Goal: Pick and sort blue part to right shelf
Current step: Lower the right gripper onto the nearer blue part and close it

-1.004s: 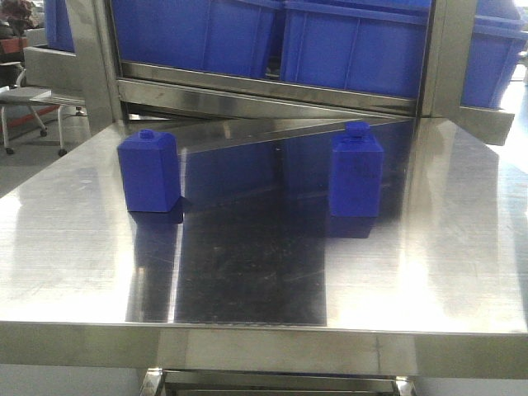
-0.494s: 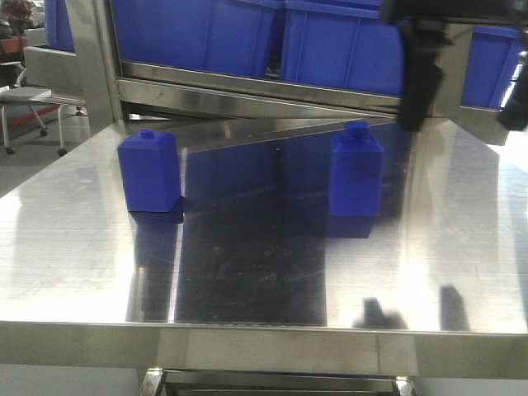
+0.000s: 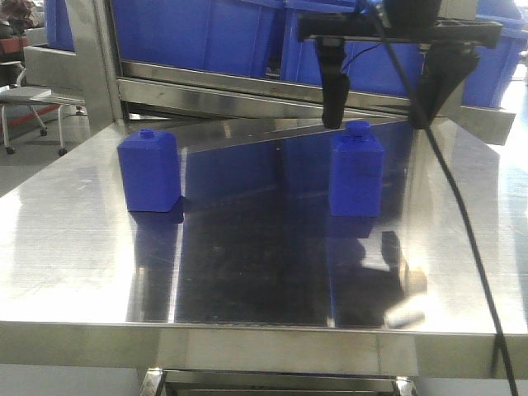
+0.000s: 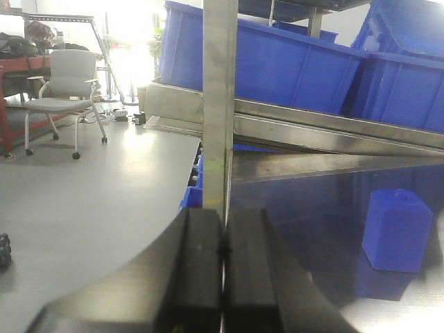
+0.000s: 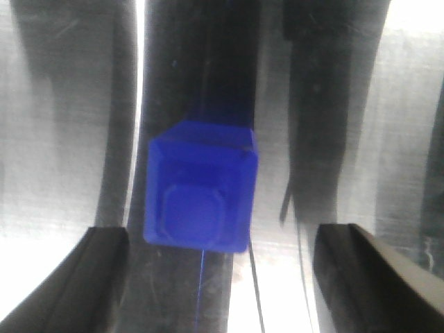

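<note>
Blue part (image 3: 356, 169) on table (image 3: 82, 247) under spread right fingers (image 3: 332, 91); bins (image 3: 190, 33): contents hidden.

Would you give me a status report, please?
Right gripper open over right-hand blue part. Left gripper shut, empty. Part upright, ungripped. Nothing blocking.

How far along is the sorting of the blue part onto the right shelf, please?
Nothing is sorted yet: the blue part and a second blue part both stand on the steel table. In hand: the right gripper hovers open above the blue part; the left gripper is shut. Left: lowering, gripping, lifting, and placing it on the right shelf.
</note>
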### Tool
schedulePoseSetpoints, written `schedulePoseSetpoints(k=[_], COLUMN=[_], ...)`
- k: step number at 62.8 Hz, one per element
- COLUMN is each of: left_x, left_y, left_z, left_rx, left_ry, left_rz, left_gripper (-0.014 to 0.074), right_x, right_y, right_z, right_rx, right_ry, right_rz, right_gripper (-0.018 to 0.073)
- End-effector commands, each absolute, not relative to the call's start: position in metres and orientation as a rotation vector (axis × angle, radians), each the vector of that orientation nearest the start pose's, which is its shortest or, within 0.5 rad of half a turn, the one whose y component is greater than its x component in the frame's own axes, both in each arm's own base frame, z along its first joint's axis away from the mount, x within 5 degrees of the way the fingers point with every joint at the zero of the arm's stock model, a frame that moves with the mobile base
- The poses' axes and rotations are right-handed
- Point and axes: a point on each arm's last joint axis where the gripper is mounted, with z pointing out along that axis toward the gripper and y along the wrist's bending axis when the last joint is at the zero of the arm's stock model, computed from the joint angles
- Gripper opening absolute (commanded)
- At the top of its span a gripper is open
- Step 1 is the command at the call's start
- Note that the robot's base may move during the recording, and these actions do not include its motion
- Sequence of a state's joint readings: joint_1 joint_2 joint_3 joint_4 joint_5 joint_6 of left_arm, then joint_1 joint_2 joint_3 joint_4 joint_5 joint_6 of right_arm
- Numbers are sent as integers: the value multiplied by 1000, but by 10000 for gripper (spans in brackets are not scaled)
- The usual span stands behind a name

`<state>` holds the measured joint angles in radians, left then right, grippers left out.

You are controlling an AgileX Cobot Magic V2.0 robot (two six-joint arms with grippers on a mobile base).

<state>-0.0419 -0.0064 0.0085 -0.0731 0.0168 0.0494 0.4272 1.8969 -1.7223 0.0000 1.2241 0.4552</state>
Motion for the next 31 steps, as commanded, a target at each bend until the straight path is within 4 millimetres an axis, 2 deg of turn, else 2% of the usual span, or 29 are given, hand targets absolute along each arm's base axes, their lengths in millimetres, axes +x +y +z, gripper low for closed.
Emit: schedulePoseSetpoints(k=[1, 31], left_x=[54, 54], left_y=[-2, -2], left_z=[211, 211], left_rx=[13, 13], left_ry=[1416, 1416], left_rz=[-58, -58], left_gripper=[133, 133], right_x=[365, 383], right_y=[167, 179], right_z=[319, 280], right_rx=[66, 59], right_ry=[2823, 2879], right_rz=[215, 183], right_gripper=[614, 614])
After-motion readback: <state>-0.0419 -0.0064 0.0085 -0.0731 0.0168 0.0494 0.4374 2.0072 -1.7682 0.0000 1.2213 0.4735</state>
